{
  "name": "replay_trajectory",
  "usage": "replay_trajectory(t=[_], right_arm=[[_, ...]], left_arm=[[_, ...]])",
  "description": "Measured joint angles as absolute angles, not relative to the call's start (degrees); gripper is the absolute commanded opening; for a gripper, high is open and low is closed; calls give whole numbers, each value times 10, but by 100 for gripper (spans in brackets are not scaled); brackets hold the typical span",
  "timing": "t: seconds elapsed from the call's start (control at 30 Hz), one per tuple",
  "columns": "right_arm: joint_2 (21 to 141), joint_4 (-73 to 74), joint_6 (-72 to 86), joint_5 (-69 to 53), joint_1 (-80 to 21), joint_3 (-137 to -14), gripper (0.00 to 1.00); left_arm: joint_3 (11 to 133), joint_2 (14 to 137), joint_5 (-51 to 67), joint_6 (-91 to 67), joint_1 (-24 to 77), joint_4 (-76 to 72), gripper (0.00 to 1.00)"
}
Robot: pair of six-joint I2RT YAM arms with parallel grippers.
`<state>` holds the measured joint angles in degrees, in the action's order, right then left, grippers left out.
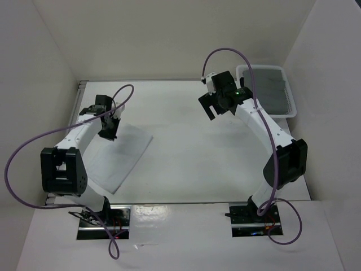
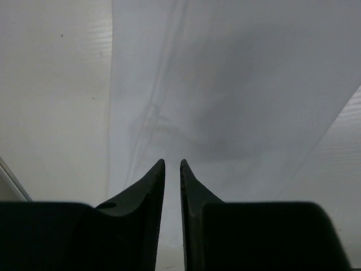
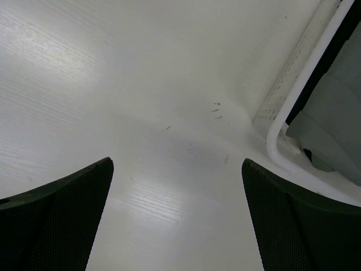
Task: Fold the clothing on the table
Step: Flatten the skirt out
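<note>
Top external: table (image 1: 192, 147) carries the clothing (image 1: 121, 155), flat, near-left. Left fingers (image 2: 144, 197) almost shut at its far edge; pinch unconfirmed. Right fingers (image 3: 62, 209) wide open, empty, far right. Step, likely: edge grasp. Next: lift edge, fold nearward.

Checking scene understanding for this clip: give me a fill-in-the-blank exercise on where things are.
The clothing lies under the left tool, on the ___ side of the table.
The right tool, over bare table, has jaws wide ___.
The dark grey cloth sits inside the white ___.
Missing: left; open; basket.
</note>
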<state>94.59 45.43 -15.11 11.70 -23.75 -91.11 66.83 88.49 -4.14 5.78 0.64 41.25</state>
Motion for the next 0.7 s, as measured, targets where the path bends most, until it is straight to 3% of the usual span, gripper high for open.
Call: replay_trajectory(t=[0.3,0.7], right_arm=[[938,458,-160,131,-237,-876,99],[930,460,-162,135,-237,-870,99]], left_arm=[[676,992,-29,55,51,357,49],[694,1059,-101,43,92,330,45]])
